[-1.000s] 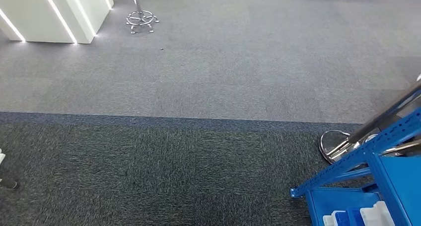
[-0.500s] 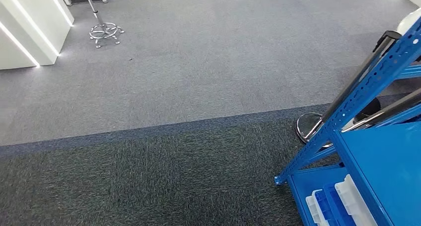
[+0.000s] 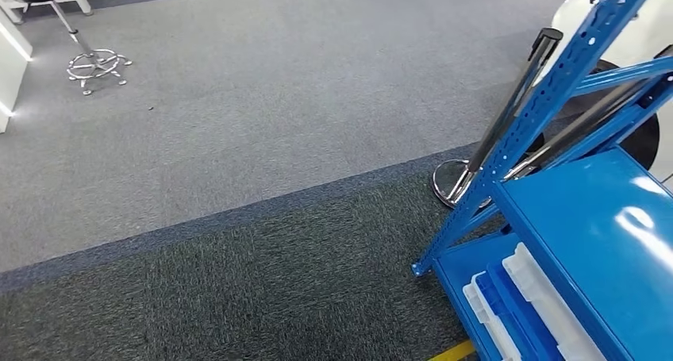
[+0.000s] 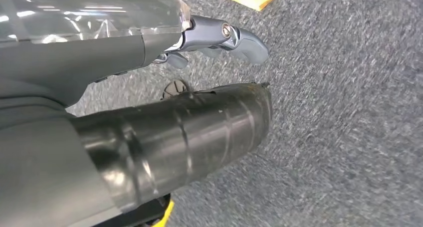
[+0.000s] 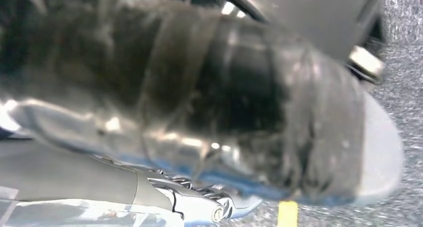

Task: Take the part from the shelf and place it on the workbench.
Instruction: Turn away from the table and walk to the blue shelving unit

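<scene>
Two white boxes (image 3: pixel 548 301) and a blue one (image 3: pixel 516 317) sit low on the blue shelf (image 3: pixel 603 242); we think the part is there. They look like hard, light, smooth plastic, so we should hold both long sides. Our left hand (image 4: pixel 219 37) and right hand (image 5: pixel 214 209) hang down, and their fingers are spread open.

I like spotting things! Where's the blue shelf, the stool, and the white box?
blue shelf (image 3: pixel 591 234), head view, flat shelf board.
stool (image 3: pixel 95 63), head view, chrome foot ring.
white box (image 3: pixel 548 297), head view, its long top.

Black stool (image 3: pixel 55 12) far on grey carpet (image 3: pixel 262 99); stanchion post (image 3: pixel 508 107) near.
</scene>
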